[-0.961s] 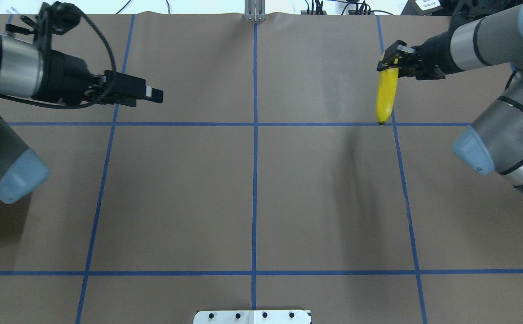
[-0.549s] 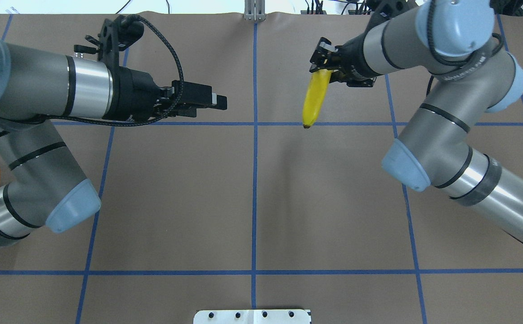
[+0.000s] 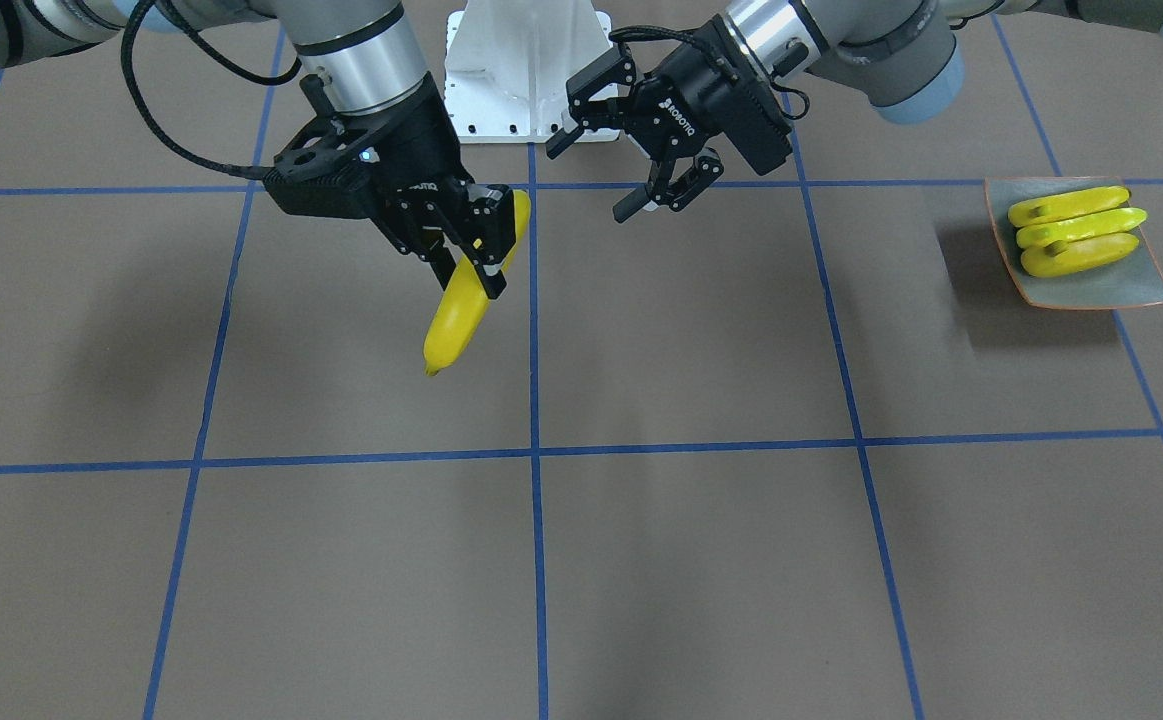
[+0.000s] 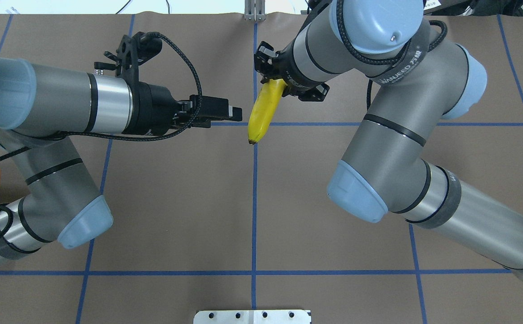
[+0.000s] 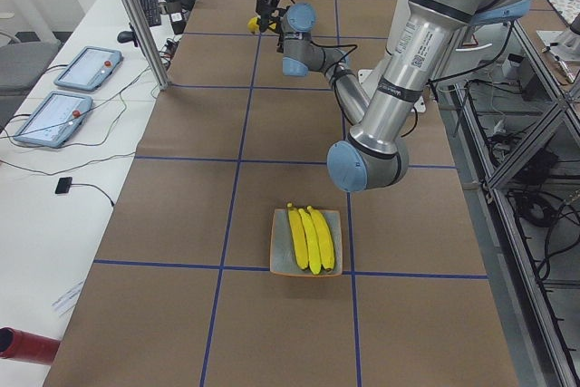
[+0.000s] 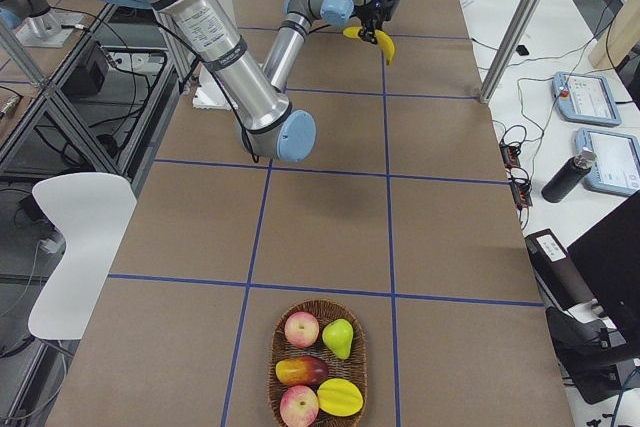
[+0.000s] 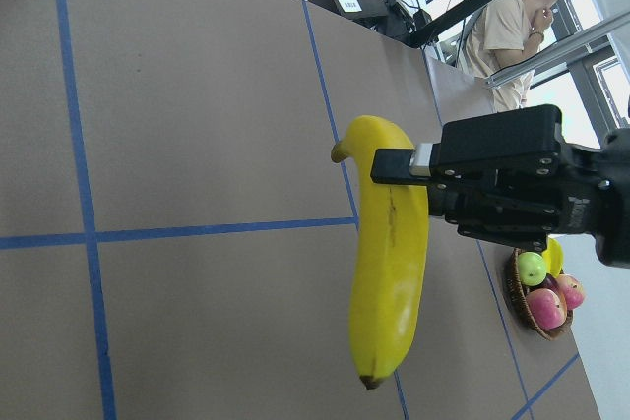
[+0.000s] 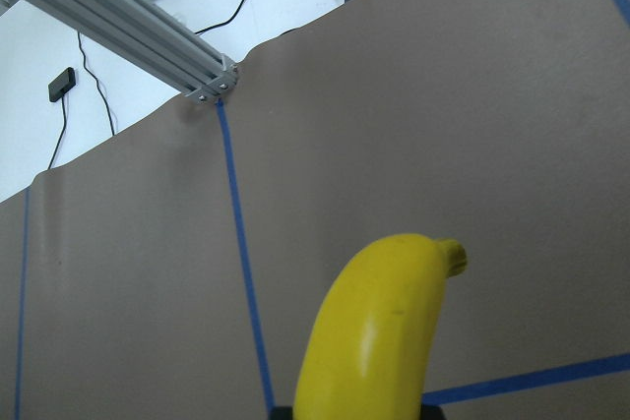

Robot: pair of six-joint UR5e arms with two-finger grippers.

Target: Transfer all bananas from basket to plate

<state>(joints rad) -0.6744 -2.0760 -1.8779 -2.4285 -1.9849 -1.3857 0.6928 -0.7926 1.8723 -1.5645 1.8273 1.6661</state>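
Front-facing view shows you: right gripper [image 3: 479, 268] clamped on one banana [image 3: 451, 325]; left gripper [image 3: 659, 198], jaws apart, near it.

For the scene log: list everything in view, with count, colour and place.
held banana: one, yellow, hanging over the middle of the table
bananas on the plate: three, yellow, side by side
plate: one, grey-green with an orange rim, table end on the robot's left
basket: one, brown wicker, table end on the robot's right
fruit in the basket: five pieces, red, green and yellow, none a banana
table: one, brown with blue grid lines
left tool: one, black, open, beside the held banana and apart from it
right tool: one, black, shut on the held banana near its upper end
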